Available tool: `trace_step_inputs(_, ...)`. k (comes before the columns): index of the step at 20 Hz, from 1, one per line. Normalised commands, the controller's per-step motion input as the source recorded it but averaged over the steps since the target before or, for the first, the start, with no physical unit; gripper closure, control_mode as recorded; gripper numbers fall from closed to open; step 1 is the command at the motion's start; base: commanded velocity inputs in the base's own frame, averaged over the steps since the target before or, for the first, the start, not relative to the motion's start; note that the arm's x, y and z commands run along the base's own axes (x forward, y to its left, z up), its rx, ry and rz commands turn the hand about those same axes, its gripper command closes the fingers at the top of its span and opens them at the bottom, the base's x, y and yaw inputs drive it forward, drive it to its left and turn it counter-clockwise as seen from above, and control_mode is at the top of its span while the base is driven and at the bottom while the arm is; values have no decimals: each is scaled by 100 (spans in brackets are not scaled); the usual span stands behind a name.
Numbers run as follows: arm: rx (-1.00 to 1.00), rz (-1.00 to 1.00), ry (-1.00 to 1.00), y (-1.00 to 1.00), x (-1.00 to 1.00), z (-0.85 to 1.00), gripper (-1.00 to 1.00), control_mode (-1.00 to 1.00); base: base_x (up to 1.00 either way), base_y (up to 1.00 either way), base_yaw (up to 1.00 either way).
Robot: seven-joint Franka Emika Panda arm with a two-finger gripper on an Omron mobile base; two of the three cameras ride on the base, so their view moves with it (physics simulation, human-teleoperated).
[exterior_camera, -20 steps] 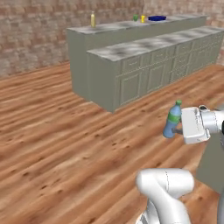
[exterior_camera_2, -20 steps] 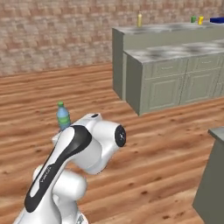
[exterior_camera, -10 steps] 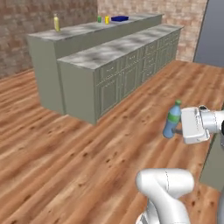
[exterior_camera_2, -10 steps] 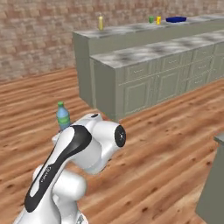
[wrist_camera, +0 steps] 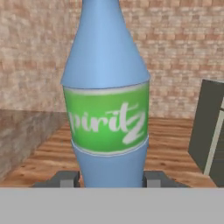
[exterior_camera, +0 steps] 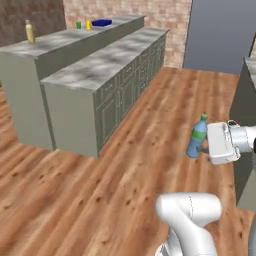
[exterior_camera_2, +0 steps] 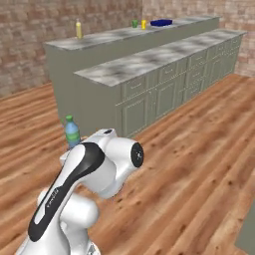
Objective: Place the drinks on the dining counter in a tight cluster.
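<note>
My gripper [exterior_camera: 200, 146] is shut on a small blue bottle with a green cap and green label [exterior_camera: 197, 138], held upright above the wooden floor. In the hand view the bottle [wrist_camera: 107, 109] stands between my two fingertips [wrist_camera: 68, 179], close to the lens. From the right base view the bottle [exterior_camera_2: 72, 132] pokes up behind my arm. A yellow bottle [exterior_camera: 30, 31] stands on the raised marble top of the long island, apparently the dining counter [exterior_camera: 65, 40], well away from me. It shows too as the yellow bottle [exterior_camera_2: 78, 29] on the counter [exterior_camera_2: 114, 36].
A lower marble top with grey-green cabinets [exterior_camera: 107, 62] runs along the island's near side. Small green and yellow cups [exterior_camera: 83, 24] and a blue dish [exterior_camera: 101, 22] sit at the raised top's far end. Another grey-green unit [exterior_camera: 245, 115] stands at my right. Wooden floor lies between.
The whole picture has shifted, so the base has turned: the island now sits further left and nearer. The blue bottle stays gripped in the same place relative to the arm.
</note>
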Motion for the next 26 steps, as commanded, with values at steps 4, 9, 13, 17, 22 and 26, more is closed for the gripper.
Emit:
trace_step_inputs(4,0,0,0,0,0,0,100,100,100,100,-40)
trace_step_inputs(9,0,0,0,0,0,0,100,100,99,100,-13)
trace_step_inputs(13,0,0,0,0,0,0,100,100,95,100,7)
trace_step_inputs(17,0,0,0,0,0,0,100,100,97,100,14)
trace_step_inputs(22,0,0,0,0,0,0,100,100,100,100,8)
trace_step_inputs(26,0,0,0,0,0,0,100,100,100,100,8)
